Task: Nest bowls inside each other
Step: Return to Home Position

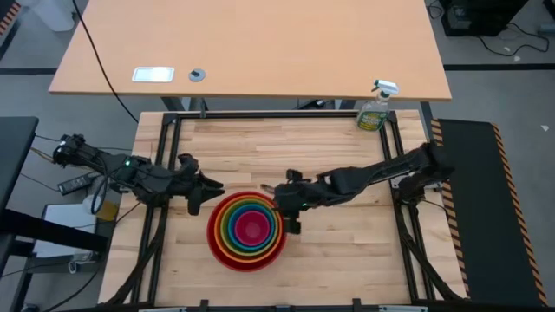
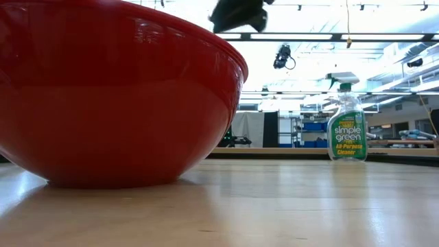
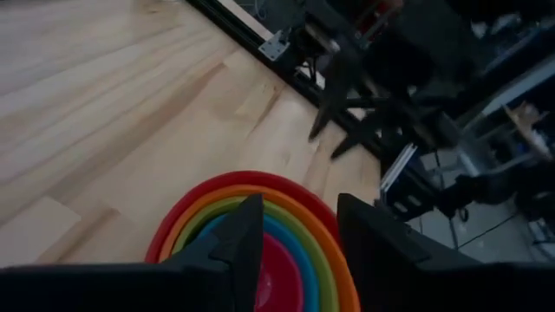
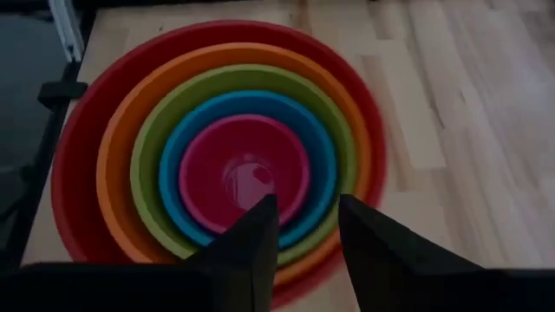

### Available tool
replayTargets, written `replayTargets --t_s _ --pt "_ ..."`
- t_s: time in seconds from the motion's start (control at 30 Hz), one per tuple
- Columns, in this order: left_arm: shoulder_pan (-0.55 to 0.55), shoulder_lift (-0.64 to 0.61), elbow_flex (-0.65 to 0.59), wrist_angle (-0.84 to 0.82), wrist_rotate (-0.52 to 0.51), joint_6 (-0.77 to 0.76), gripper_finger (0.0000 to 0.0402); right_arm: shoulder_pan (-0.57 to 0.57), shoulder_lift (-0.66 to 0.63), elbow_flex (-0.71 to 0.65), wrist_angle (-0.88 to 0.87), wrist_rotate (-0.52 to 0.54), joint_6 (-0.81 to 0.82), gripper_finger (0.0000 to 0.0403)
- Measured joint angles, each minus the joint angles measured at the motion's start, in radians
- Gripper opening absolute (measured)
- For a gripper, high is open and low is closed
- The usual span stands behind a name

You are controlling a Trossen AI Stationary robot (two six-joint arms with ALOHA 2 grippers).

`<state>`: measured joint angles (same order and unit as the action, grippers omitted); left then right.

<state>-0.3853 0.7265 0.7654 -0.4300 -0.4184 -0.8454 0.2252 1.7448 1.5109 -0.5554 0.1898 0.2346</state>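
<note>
Five bowls sit nested on the wooden table: red outermost, then orange, lime green, blue, and pink in the middle. The red bowl rests on its base. My right gripper hangs open above the stack's right rim, with the pink bowl just past its fingertips. My left gripper is open, off the stack's far-left rim, and looks over the bowls past its fingers. Neither touches a bowl.
A green spray bottle with a white nozzle stands upright at the table's far right corner. Black frame rails run along the table's left and right edges. Bare wood lies right of and behind the bowls.
</note>
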Motion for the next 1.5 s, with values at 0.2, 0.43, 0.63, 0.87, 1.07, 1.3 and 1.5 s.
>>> replayTargets --t_s 0.2,0.43,0.63,0.87,1.07,1.3,1.5 --pt "-0.039 -0.001 0.000 -0.017 -0.014 0.062 0.0153 -0.016 -0.184 -0.241 0.120 0.041 0.091 0.0129" --pt "-0.084 -0.003 -0.007 -0.015 -0.080 0.164 0.0153 -0.046 -0.434 -0.512 0.294 0.071 0.219 0.0129" --pt "-0.082 -0.034 -0.008 -0.061 -0.143 0.179 0.0144 -0.110 -0.637 -0.662 0.308 0.078 0.256 0.0129" --pt "-0.082 -0.135 -0.024 -0.108 -0.214 0.177 0.0113 -0.225 -0.879 -0.855 0.327 0.050 0.321 0.0129" --pt "-0.071 -0.246 -0.151 -0.055 -0.216 0.120 0.0095 -0.265 -1.020 -1.017 0.390 0.021 0.428 0.0129" --pt "-0.071 -0.384 -0.346 0.092 -0.236 0.052 0.0071 -0.268 -1.138 -1.130 0.434 0.019 0.513 0.0129" --pt "-0.071 -0.557 -0.495 0.188 -0.277 0.013 0.0048 -0.268 -1.250 -1.195 0.432 0.028 0.566 0.0129"
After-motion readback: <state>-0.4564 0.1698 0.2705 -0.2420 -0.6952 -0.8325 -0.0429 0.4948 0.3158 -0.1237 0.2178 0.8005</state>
